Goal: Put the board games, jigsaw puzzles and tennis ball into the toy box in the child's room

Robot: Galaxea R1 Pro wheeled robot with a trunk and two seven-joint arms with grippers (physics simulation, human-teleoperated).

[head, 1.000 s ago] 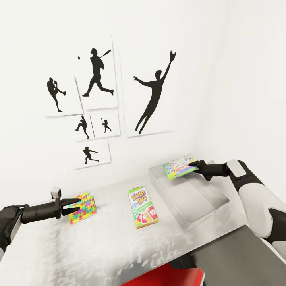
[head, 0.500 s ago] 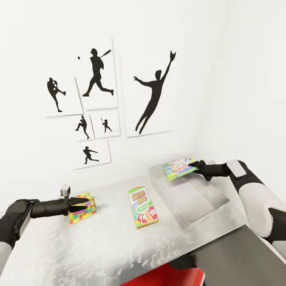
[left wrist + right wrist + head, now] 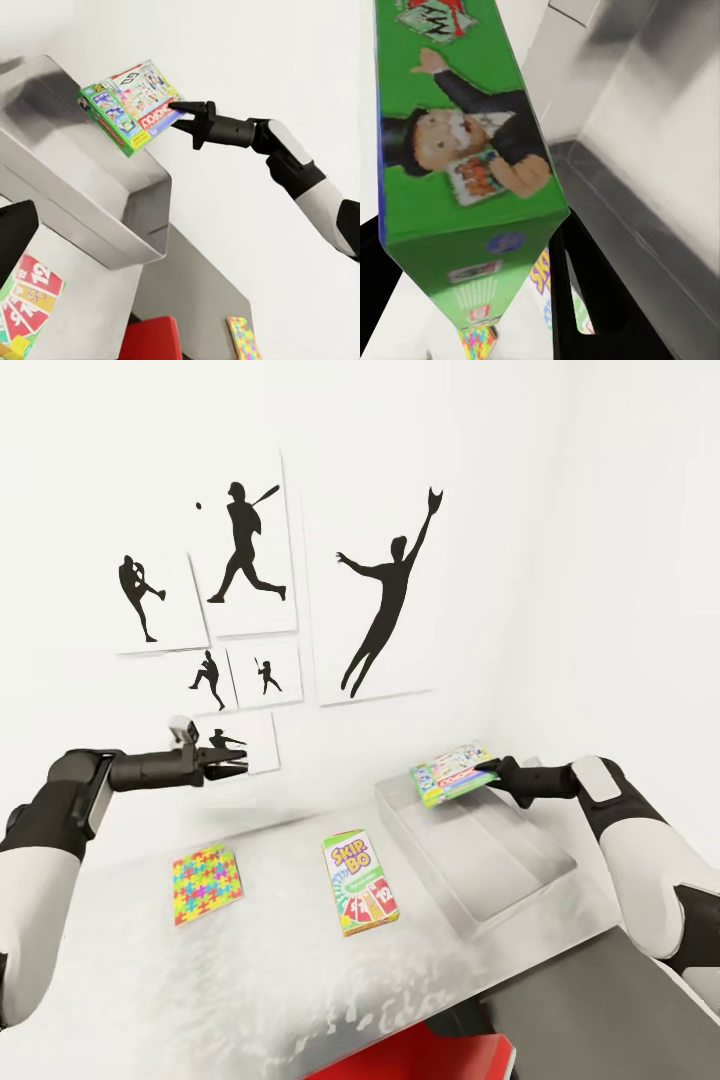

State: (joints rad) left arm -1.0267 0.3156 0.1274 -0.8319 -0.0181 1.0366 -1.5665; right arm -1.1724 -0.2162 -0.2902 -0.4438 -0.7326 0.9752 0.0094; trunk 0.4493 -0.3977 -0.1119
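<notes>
My right gripper [image 3: 490, 772] is shut on a green Monopoly board game [image 3: 452, 775], holding it tilted over the far corner of the grey toy box [image 3: 500, 880]. The left wrist view shows the same board game [image 3: 131, 105] above the toy box's rim [image 3: 112, 202]. On the table lie a Skip-Bo game [image 3: 360, 882] and a colourful jigsaw puzzle [image 3: 207, 883]. High above the puzzle, in front of the wall pictures, my left gripper [image 3: 238, 765] stands open and holds nothing. A second colourful puzzle [image 3: 244, 337] lies on a darker surface beyond the toy box.
The grey table [image 3: 250, 980] runs along a white wall hung with baseball silhouette pictures [image 3: 375, 600]. A darker grey surface [image 3: 600, 1000] adjoins the table at the right front. Something red [image 3: 430, 1060] sits below the table's front edge.
My left arm has lifted from beside the jigsaw puzzle up to the height of the wall pictures, still open. The puzzle stays on the table. The right gripper and its board game have barely moved.
</notes>
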